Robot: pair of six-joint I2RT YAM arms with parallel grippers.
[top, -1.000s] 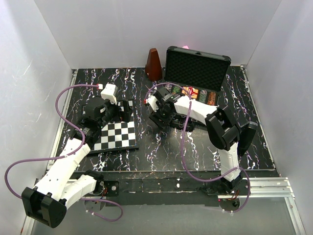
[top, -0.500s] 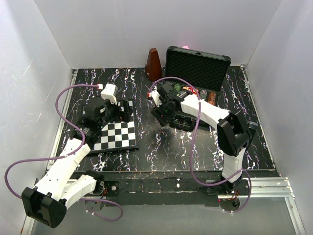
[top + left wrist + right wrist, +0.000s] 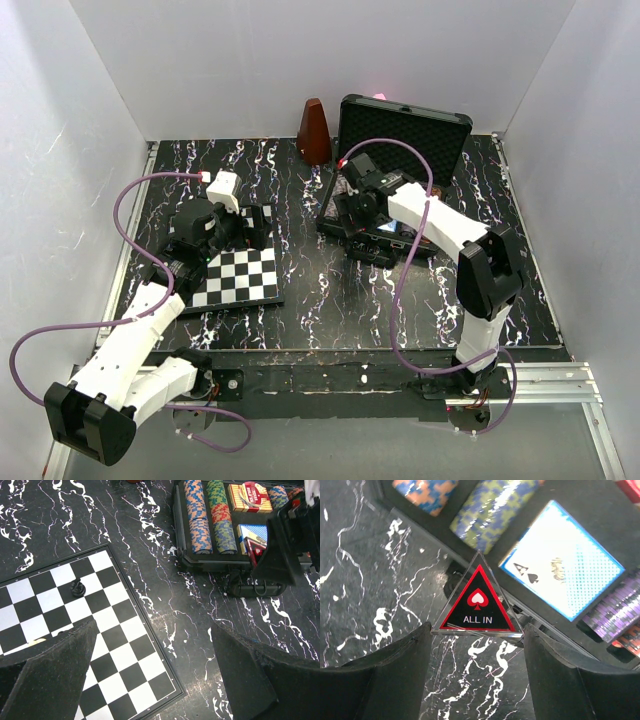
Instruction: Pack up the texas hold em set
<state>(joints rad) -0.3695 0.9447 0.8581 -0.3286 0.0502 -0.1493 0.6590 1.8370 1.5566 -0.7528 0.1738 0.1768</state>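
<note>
Bright and even from overhead in the top view, diffused by the white walls; only faint, soft shadows beneath the arms on the black marbled tabletop. Small pink glow at the upper rim of the open case. From the left wrist, crisp on the chessboard and poker chips, dark and soft on the fingers of the left gripper. From the right wrist, sharp on the triangular ALL IN marker, slightly washed on the blue card box, blurred on the fingers of the right gripper.

Right tool — gripping ALL IN triangle — swung over the case.
</note>
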